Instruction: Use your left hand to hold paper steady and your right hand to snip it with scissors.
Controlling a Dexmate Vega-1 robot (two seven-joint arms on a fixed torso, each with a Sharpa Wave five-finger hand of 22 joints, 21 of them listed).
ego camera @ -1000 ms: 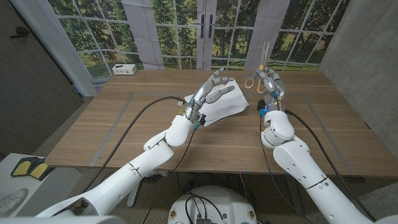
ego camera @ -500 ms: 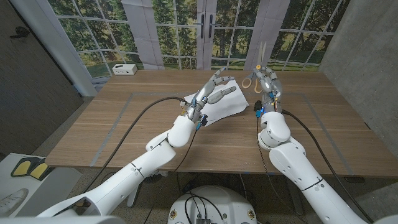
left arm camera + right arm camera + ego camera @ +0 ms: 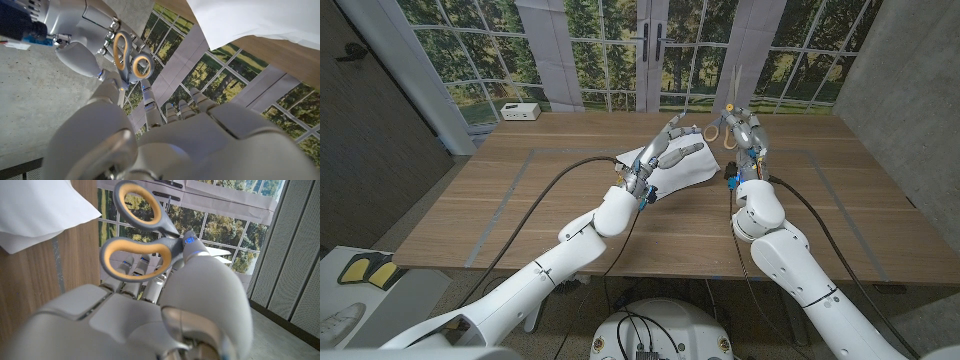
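Left hand [image 3: 665,148]: spread above paper [image 3: 695,165], ready to pin | right hand [image 3: 745,135]: you grip scissors [image 3: 728,112] upright beside it, unused.

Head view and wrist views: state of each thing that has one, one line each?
paper: lying on the table, uncut, one part lifted.
scissors: held in the right hand, blades up and slightly open.
left hand: over the paper, fingers spread, holding nothing.
right hand: gripping the scissors near the pivot.
doors: closed.
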